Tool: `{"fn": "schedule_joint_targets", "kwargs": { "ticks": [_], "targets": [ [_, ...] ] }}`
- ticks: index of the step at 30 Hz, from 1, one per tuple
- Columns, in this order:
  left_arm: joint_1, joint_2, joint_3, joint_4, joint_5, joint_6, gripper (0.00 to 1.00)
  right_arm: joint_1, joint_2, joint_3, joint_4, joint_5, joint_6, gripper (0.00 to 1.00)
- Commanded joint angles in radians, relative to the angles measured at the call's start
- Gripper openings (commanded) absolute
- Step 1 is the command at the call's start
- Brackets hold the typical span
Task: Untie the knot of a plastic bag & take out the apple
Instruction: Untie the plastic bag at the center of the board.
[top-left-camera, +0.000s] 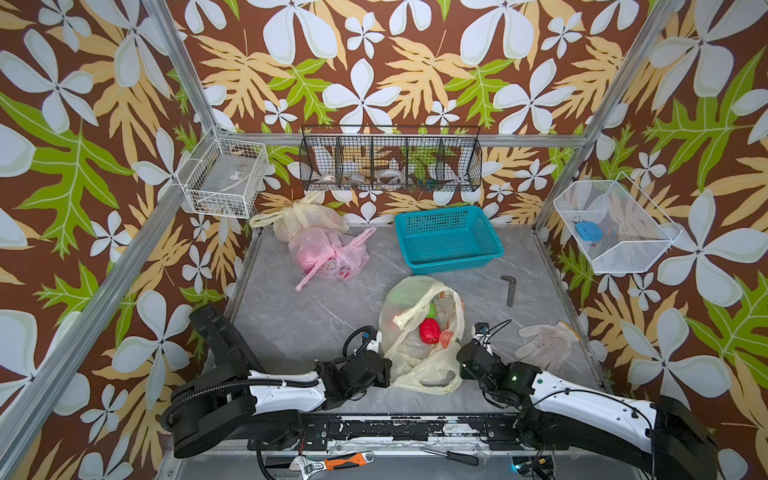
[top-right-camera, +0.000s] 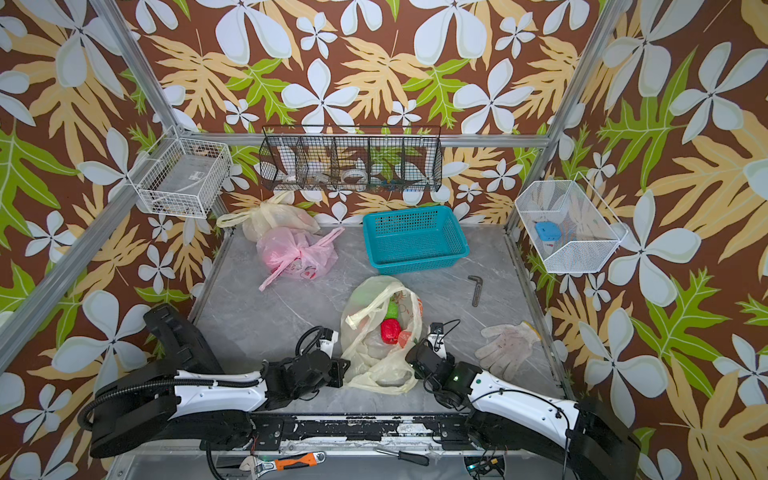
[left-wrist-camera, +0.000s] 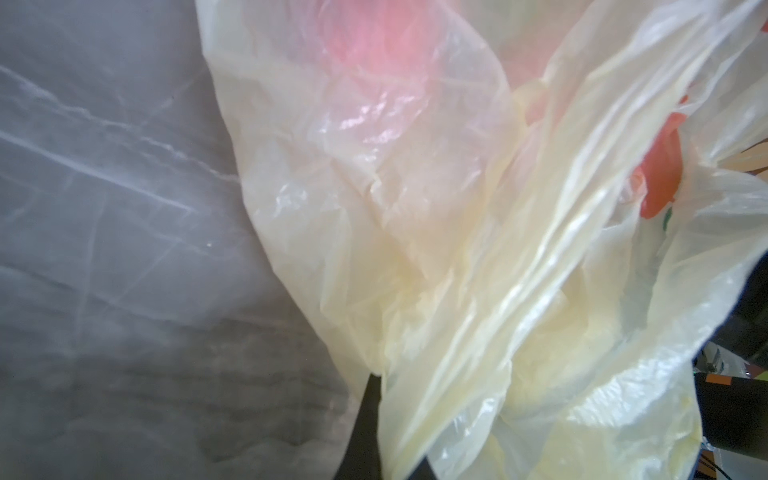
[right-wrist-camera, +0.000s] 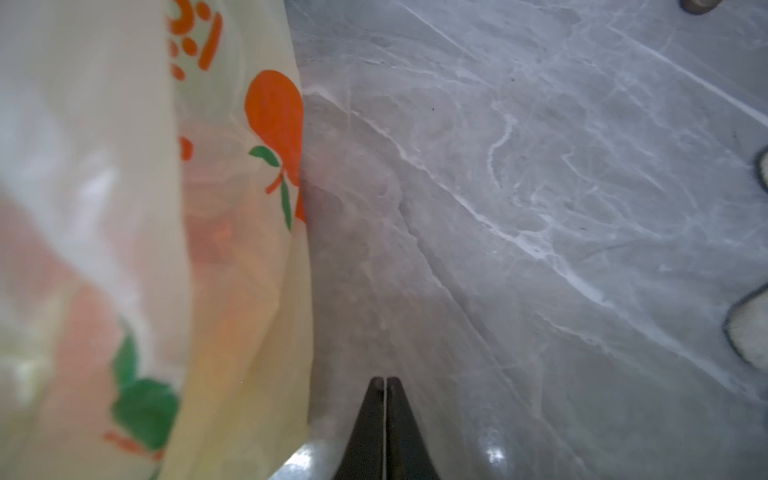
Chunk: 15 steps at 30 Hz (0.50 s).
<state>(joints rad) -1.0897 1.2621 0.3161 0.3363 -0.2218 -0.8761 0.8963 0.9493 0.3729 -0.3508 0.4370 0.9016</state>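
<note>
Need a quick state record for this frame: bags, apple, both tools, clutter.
target: yellowish bag, front centre of table, mouth open, no knot seen
contents: red apple inside that bag, green item beside it
left tool: shut on the bag's edge
right tool: shut, beside the bag, holding nothing
other bags: pink bag tied, pale bag behind it, back left
clutter: teal basket, hex key, glove

Open yellowish bag (top-left-camera: 405, 296), red apple (top-left-camera: 429, 331) inside

no legible text; blurred orange print (right-wrist-camera: 195, 33) on plastic bag (right-wrist-camera: 153, 249)
</note>
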Motion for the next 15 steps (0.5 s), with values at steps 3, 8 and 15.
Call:
{"fn": "schedule_joint_targets", "kwargs": {
  "ticks": [3, 8, 15],
  "targets": [
    [0.000, 0.007, 0.045, -0.001, -0.029, 0.044, 0.00, 0.000, 0.018, 0.198, -0.195, -0.072, -0.082, 0.51],
    [-0.001, 0.024, 0.085, -0.022, -0.047, 0.063, 0.00, 0.000, 0.028, 0.435, -0.384, -0.097, -0.133, 0.52],
    [-0.001, 0.045, 0.115, -0.020, -0.037, 0.042, 0.00, -0.001, 0.186, 0.750, -0.549, -0.118, -0.302, 0.52]
  ]
}}
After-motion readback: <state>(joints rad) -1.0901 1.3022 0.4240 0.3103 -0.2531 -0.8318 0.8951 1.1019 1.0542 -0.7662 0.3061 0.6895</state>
